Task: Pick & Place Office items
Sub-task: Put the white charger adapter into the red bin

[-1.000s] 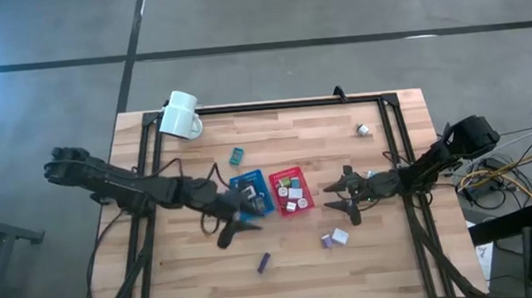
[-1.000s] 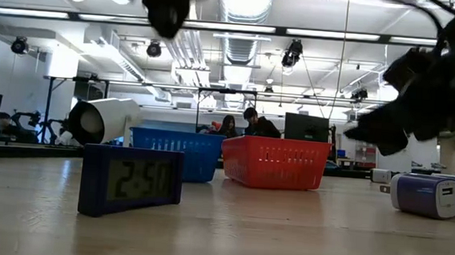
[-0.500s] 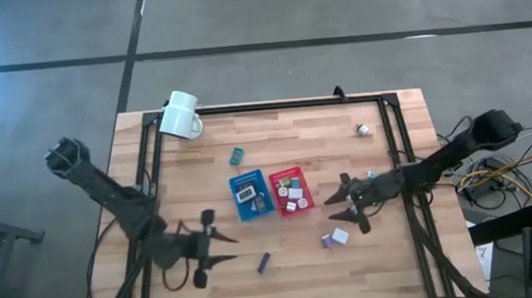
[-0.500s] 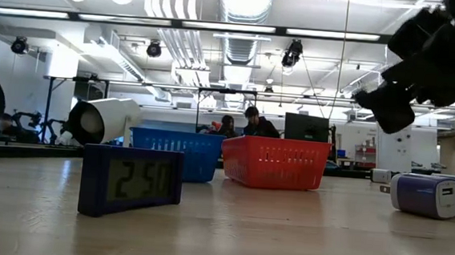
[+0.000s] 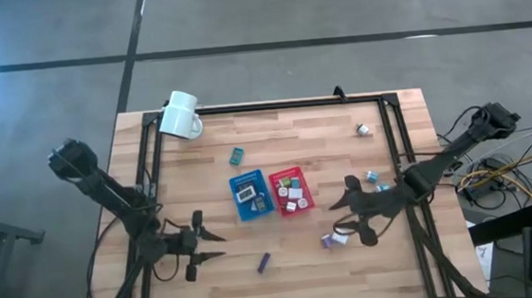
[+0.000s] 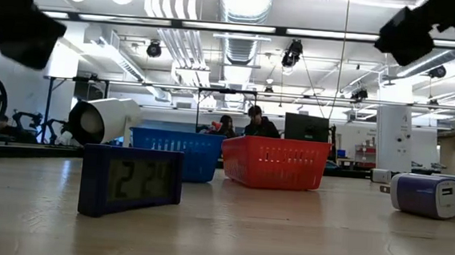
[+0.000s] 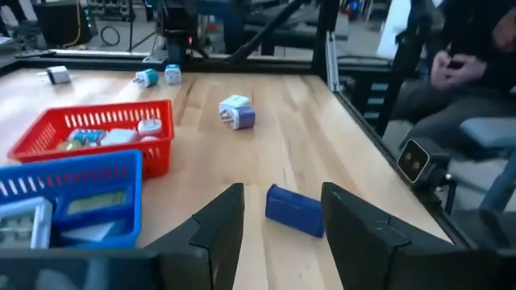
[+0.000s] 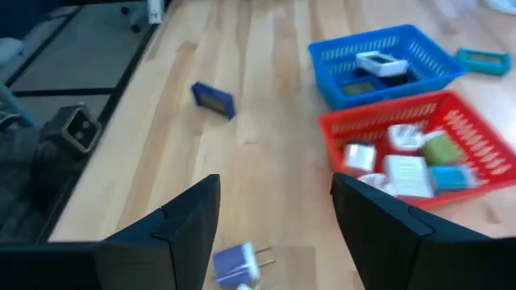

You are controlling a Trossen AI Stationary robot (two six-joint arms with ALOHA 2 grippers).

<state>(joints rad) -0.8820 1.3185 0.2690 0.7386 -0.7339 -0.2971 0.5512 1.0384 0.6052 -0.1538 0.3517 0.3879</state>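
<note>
My left gripper (image 5: 213,246) is open, above the near-left part of the table. A small dark blue clock (image 5: 263,261) stands on its edge ahead of the gripper; in the left wrist view the clock (image 7: 294,211) shows beyond the parted fingers. My right gripper (image 5: 349,219) is open and hovers beside a purple plug piece (image 5: 327,240) and a white one (image 5: 340,236). The purple piece (image 8: 238,262) lies below it in the right wrist view. Other small pieces fill the blue tray (image 5: 251,195) and the red tray (image 5: 291,191).
A white mug (image 5: 180,115) lies on its side at the far-left corner. A teal piece (image 5: 236,155), a white piece (image 5: 363,130) and two small teal pieces (image 5: 375,180) lie loose on the wood. A dark metal frame (image 5: 394,139) borders the table.
My left gripper has pulled back from the blue tray toward the table's near-left, and it now points at the dark blue clock. My right gripper has moved a little toward the near edge, over the purple and white pieces, and has risen in the low view. Both have stayed open.
</note>
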